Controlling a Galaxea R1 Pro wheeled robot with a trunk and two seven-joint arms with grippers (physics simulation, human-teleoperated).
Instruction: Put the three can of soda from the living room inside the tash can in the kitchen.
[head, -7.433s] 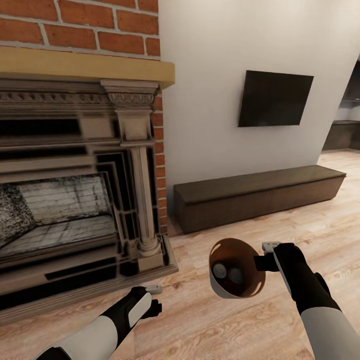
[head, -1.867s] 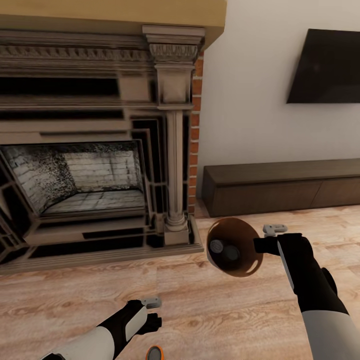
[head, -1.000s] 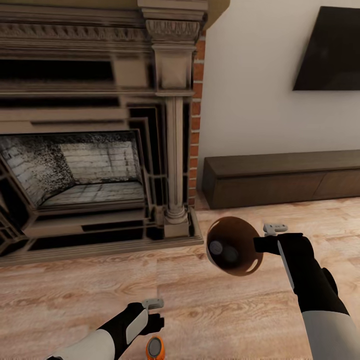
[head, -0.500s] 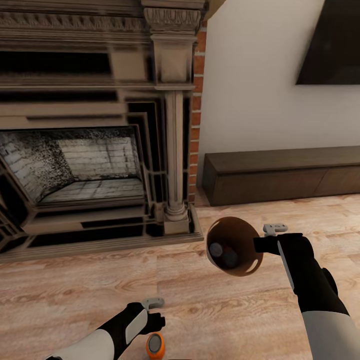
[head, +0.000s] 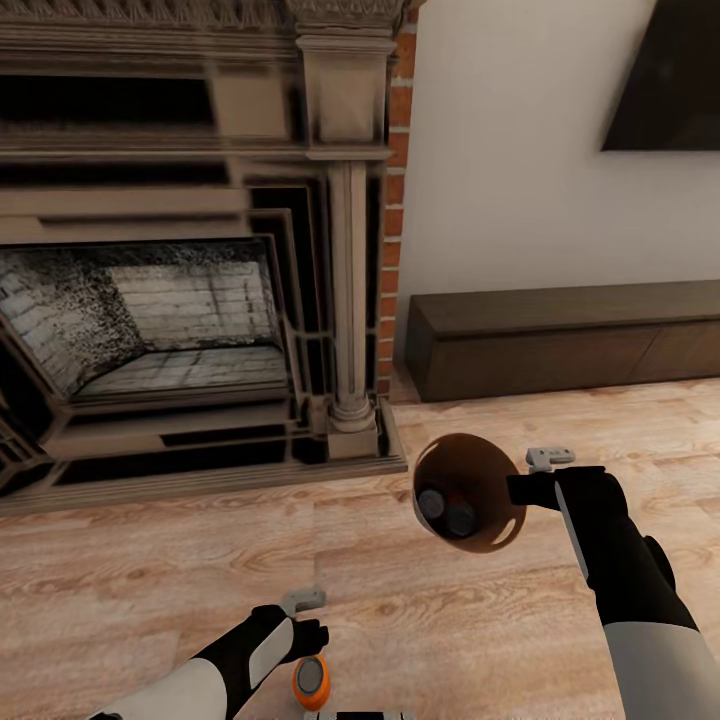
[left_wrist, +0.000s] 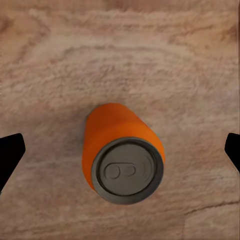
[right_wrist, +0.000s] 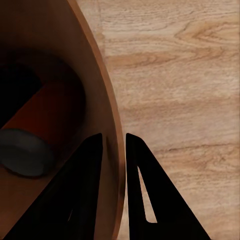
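Standing on floor, soda can (left_wrist: 123, 155) sits btwn wide-apart left jaws.

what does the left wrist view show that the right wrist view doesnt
Left wrist view: an orange soda can standing upright on the floor, grey top facing the camera, with the open left gripper spread wide, one fingertip to each side of it and touching nothing.

Right wrist view: the right gripper pinching the trash can's wall, one finger inside and one outside, and a can lying inside the bin.

Both share the wood floor beneath.
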